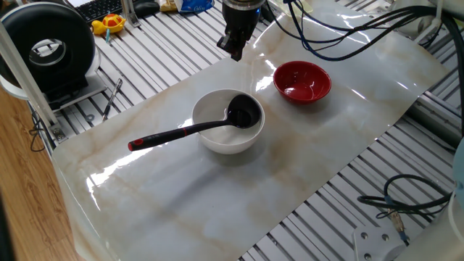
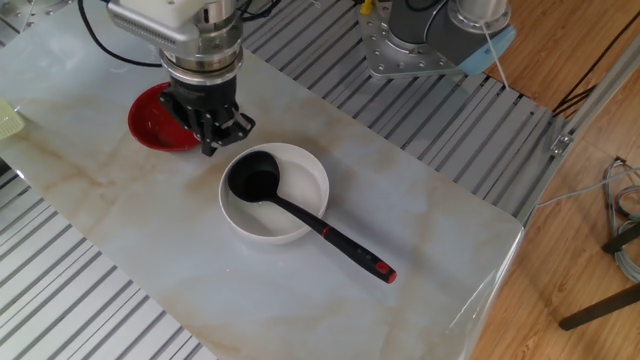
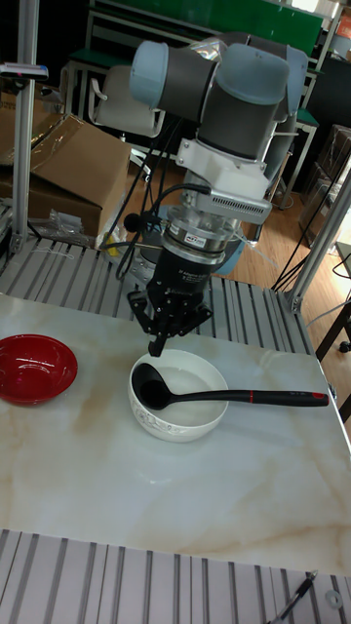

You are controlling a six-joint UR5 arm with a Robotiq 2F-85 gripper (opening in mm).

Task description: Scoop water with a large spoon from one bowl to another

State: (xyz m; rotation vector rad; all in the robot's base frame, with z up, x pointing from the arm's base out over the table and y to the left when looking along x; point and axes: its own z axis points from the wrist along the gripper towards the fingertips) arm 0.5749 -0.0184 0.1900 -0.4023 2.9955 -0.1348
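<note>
The white bowl (image 1: 209,110) (image 2: 312,186) (image 3: 211,376) stands mid-table. The black large spoon (image 1: 181,131) (image 2: 330,235) (image 3: 255,396) lies in it, scoop down inside and handle resting over the rim, its red tip out over the table. Water is too faint to make out. The red bowl (image 1: 302,81) (image 2: 148,122) (image 3: 34,367) sits beside the white one. My gripper (image 1: 234,49) (image 2: 222,135) (image 3: 161,336) hangs closed and empty above the table, just beyond the white bowl's rim on the red bowl's side, not touching the spoon.
The bowls sit on a marble-look sheet (image 1: 217,188) over a slatted metal table. A black reel (image 1: 51,47) and a yellow toy (image 1: 109,24) lie off the sheet. Cables (image 1: 341,36) trail near the red bowl. The robot base (image 2: 430,40) stands at the table's far edge.
</note>
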